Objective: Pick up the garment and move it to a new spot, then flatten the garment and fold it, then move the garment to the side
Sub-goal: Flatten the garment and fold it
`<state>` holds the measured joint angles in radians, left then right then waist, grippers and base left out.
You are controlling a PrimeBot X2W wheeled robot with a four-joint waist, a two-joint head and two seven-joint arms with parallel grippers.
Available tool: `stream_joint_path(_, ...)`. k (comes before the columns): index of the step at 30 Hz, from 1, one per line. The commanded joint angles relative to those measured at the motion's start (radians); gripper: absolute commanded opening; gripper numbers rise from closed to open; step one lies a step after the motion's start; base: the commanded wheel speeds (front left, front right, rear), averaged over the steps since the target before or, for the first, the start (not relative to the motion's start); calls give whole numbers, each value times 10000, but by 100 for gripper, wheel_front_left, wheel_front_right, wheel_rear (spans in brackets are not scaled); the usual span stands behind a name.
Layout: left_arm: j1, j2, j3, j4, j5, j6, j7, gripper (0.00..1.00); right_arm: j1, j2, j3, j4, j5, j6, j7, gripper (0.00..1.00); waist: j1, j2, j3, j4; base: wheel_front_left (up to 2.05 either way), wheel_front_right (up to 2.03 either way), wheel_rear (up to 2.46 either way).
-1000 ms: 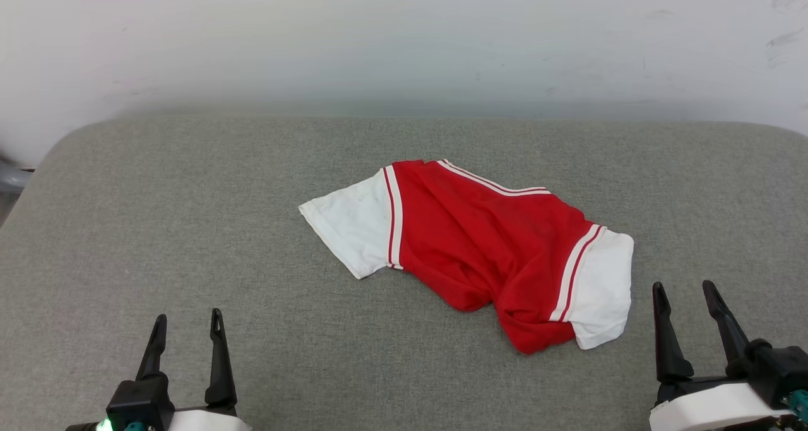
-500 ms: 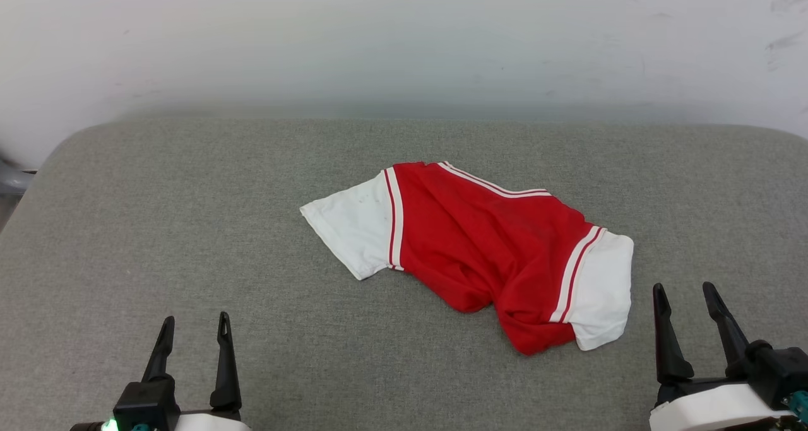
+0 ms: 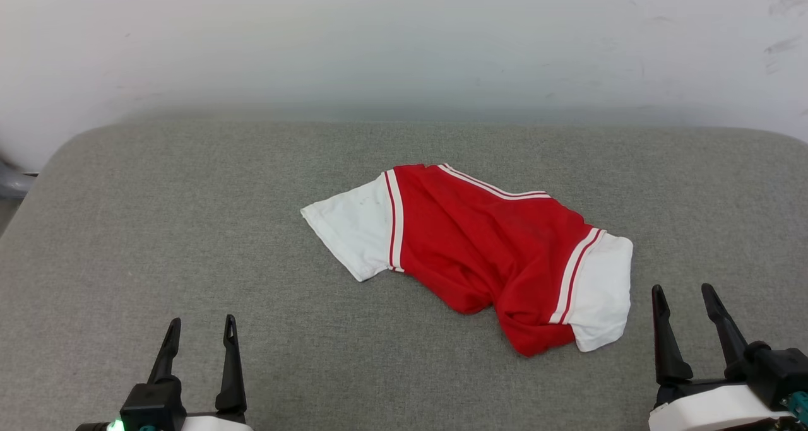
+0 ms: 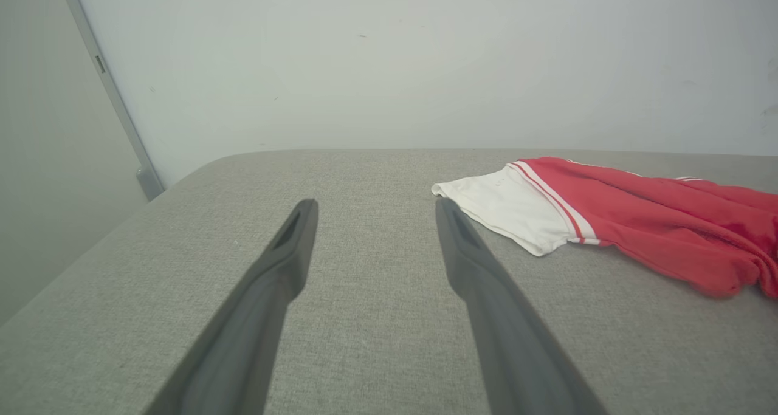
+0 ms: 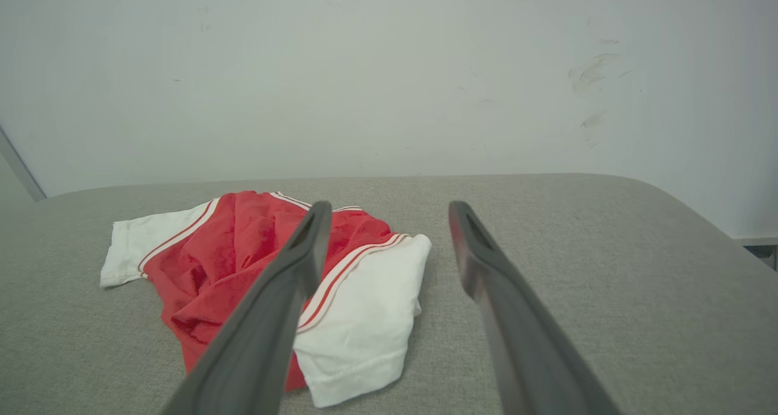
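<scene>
While both pairs of jaws stand spread and empty, the garment point(image 3: 486, 254) lies crumpled mid-frame on the grey pad point(image 3: 189, 229). It touches neither the left gripper point(image 3: 202, 320), lower left, nor the right gripper point(image 3: 681, 288), lower right. Judged soft, light, limp; pinch at a sleeve hem.

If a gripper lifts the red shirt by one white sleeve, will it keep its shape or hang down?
Probably it hangs limp: the garment lies crumpled in soft folds. It looks thin and light, so it is likely easy to lift.
</scene>
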<state>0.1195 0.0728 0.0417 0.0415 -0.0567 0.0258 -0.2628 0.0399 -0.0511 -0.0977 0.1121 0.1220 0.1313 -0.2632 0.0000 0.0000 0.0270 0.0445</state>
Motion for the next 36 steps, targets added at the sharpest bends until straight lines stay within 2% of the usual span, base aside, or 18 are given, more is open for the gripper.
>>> stream_joint_path(1, 109, -31, 30, 16, 60, -46, -30, 100, 74, 18, -10, 11, -59, -10, -24, 100, 0, 0, -7, 3, 0, 0, 0)
stream_joint_path(8, -26, -45, 65, 80, 114, -168, -30, 100, 72, 18, 21, 7, -57, -10, -24, 100, 0, 0, -80, 7, 0, 0, 0)
stream_joint_path(15, -1406, 475, 173, 458, -11, -795, -28, 100, -126, 18, 115, -50, -41, -10, -24, 100, 0, 0, 71, -109, 0, 0, 0)
stream_joint_path(21, -3366, 1493, 70, 1185, -229, -1348, -28, 100, -407, 16, 227, -176, -97, -10, -24, 100, 0, 0, 445, -429, 0, 0, 0)
stream_joint_path(27, -5632, 2674, -583, 2074, -1116, -1539, 332, 100, -717, 18, 296, -438, -184, -9, -24, 100, 0, 0, 1093, -852, 0, 0, 0)
stream_joint_path(31, -6921, 3580, -1571, 2457, -2255, -1546, 1330, 100, -970, 18, 275, -615, -108, -10, -24, 100, 0, 0, 1638, -1162, 0, 0, 0)
stream_joint_path(36, -8231, 4570, -2992, 3024, -3988, -1550, 3656, 100, -1236, 16, 283, -742, -49, -10, -24, 100, 0, 0, 2238, -1467, 0, 0, 0)
